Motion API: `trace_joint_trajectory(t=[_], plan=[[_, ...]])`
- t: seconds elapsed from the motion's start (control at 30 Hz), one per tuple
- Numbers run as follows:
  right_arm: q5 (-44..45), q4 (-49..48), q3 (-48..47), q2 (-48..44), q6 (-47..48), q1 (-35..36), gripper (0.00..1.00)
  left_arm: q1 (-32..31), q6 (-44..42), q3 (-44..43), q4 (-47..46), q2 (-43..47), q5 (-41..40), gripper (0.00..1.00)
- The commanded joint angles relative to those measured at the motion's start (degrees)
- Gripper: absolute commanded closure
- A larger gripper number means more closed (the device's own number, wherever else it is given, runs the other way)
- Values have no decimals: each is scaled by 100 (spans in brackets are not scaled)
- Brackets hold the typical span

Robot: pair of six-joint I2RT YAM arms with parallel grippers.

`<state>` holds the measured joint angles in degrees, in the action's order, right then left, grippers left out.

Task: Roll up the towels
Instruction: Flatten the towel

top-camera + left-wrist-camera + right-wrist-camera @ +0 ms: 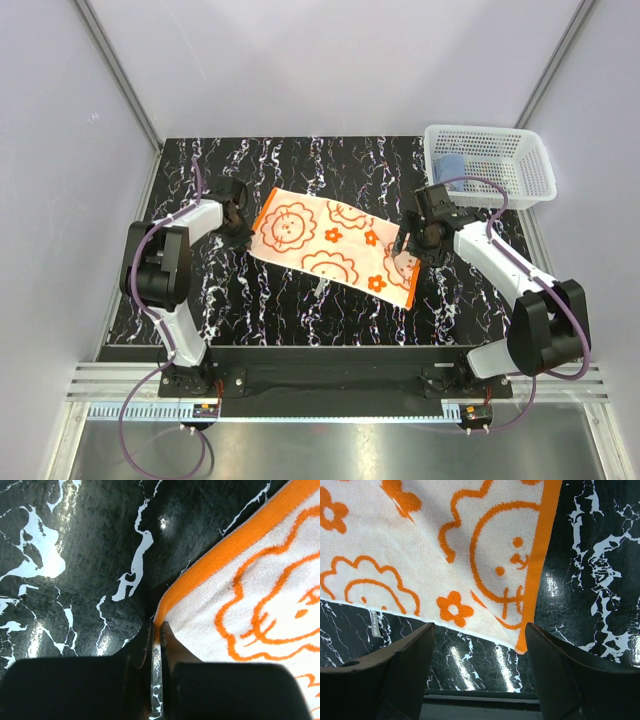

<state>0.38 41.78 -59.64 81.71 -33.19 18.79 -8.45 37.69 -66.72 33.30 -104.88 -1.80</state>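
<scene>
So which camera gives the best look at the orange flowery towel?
The top external view: it alone shows the whole orange towel, spread out with its full pattern visible. The left wrist view shows only one corner, pinched in the shut left gripper. The right wrist view shows another corner, just ahead of the open right gripper.

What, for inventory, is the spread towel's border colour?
Orange; the towel border shows best in left wrist view.

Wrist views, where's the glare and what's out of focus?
Left wrist: a small glare spot on the table; the left pincer, shut on the orange towel, is dark and soft. Right wrist: glare streaks on the table by the towel's edge; the open right pincer is blurred.
</scene>
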Motion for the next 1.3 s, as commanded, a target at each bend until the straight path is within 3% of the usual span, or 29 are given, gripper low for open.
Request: trace_joint_trajectory(t=[0.0, 0.2, 0.47, 0.77, 1.13, 1.27], plan=[[-3, -65, 49, -138, 93, 2, 21, -25, -34, -52, 36, -182, -241, 100], [-29, -354, 14, 300, 164, -68, 21, -34, 89, 307, 370, 615, -338, 100], [-284, -768, -618, 1451, 339, -209, 23, 27, 212, 1653, 458, 2207, -373, 100], [-152, -1013, -795, 1584, 726, -209, 23, 27, 274, 2329, 651, 3121, -444, 99], [-759, -2086, -839, 2542, 674, -209, 32, 27, 160, 2532, 555, 3237, -435, 99], [-487, -2069, -953, 2805, 673, -226, 33, 27, 151, 2523, 572, 3237, -409, 99]])
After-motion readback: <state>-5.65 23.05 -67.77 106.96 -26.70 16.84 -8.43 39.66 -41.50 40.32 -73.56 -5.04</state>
